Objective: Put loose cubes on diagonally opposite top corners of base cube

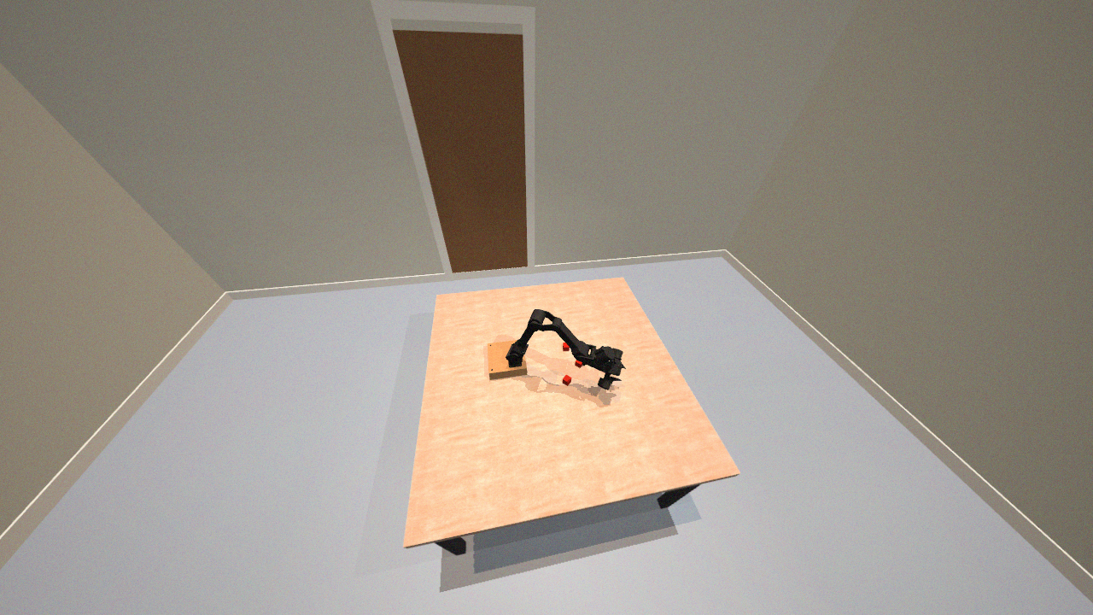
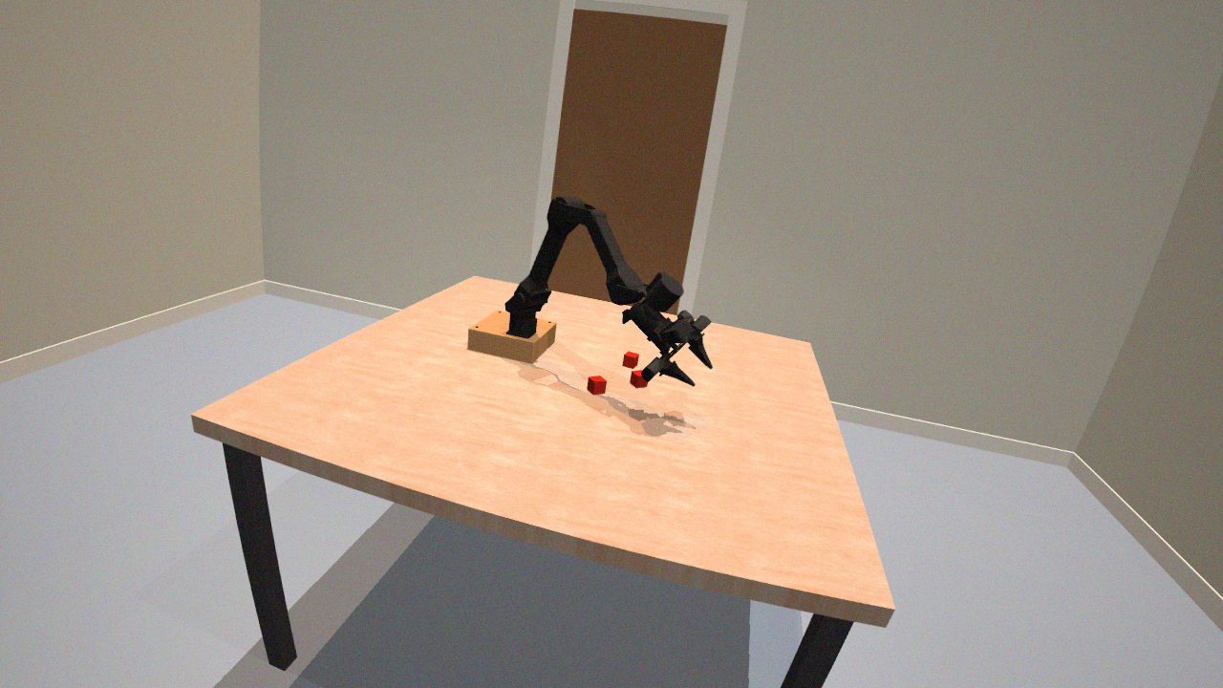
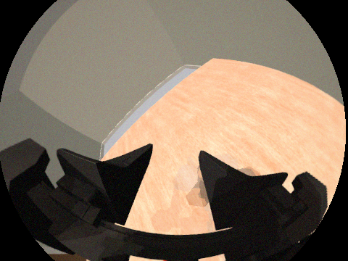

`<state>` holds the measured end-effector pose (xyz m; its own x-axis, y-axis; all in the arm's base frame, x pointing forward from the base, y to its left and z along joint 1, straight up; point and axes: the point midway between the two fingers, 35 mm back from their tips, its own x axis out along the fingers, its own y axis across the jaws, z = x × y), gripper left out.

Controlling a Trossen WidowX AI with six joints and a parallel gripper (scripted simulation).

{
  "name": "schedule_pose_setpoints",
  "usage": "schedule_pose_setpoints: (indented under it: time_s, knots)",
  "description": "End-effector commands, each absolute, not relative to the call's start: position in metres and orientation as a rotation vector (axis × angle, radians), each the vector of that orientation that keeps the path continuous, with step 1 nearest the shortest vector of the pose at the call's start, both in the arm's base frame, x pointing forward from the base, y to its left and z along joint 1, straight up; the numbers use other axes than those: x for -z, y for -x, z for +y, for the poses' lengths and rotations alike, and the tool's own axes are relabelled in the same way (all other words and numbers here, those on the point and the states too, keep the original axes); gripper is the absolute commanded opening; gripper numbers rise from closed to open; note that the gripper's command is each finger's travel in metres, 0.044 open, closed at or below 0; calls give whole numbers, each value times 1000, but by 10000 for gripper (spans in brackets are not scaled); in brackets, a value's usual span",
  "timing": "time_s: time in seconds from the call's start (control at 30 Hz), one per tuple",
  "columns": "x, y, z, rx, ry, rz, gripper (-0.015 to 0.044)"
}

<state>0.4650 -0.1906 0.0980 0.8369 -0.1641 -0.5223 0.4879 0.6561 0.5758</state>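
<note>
Three small red cubes lie on the wooden table (image 1: 534,459) (image 2: 513,462) (image 3: 254,109). One cube (image 1: 565,346) (image 2: 630,359) is at the back, one cube (image 1: 567,379) (image 2: 596,384) is at the front left, and one cube (image 1: 578,364) (image 2: 637,378) sits just beside my fingers. They all look alike, so I cannot tell which is the fixed base. My gripper (image 1: 611,377) (image 2: 688,366) (image 3: 176,151) is open and empty. It is tilted down, a little above the table, to the right of the cubes. In the wrist view only bare table shows between the fingers.
The arm stands on a wooden mounting block (image 1: 496,360) (image 2: 491,339) left of the cubes. The table's right edge is a short way past the gripper. A brown door (image 1: 473,153) (image 2: 632,128) is in the back wall.
</note>
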Motion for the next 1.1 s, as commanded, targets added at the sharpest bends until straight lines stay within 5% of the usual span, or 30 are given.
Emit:
schedule_pose_setpoints:
  time_s: [0.0,1.07]
  knots:
    - [-96,-447,-187,369,-557,601,265]
    - [-105,-250,-121,-582,611,1466,265]
